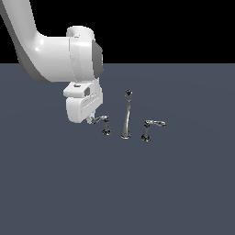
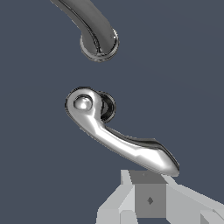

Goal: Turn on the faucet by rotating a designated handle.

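Note:
The faucet is a small chrome set on the dark floor. Its tall slim spout [image 1: 126, 114] stands in the middle, and the spout [image 2: 94, 30] also shows in the wrist view. The designated handle [image 1: 103, 121] stands at the exterior view's left of the spout, its lever pointing left. My gripper [image 1: 93, 120] hangs low at the lever's free end, touching or nearly touching it. In the wrist view the handle [image 2: 122, 140] curves from its round cap to a tip right beside my gripper [image 2: 148, 192]. The jaws look shut with nothing between them.
A twin chrome handle [image 1: 149, 126] stands at the exterior view's right of the spout, its lever pointing right. The white arm [image 1: 50, 55] comes in from the upper left, above the designated handle. Flat dark floor surrounds the set.

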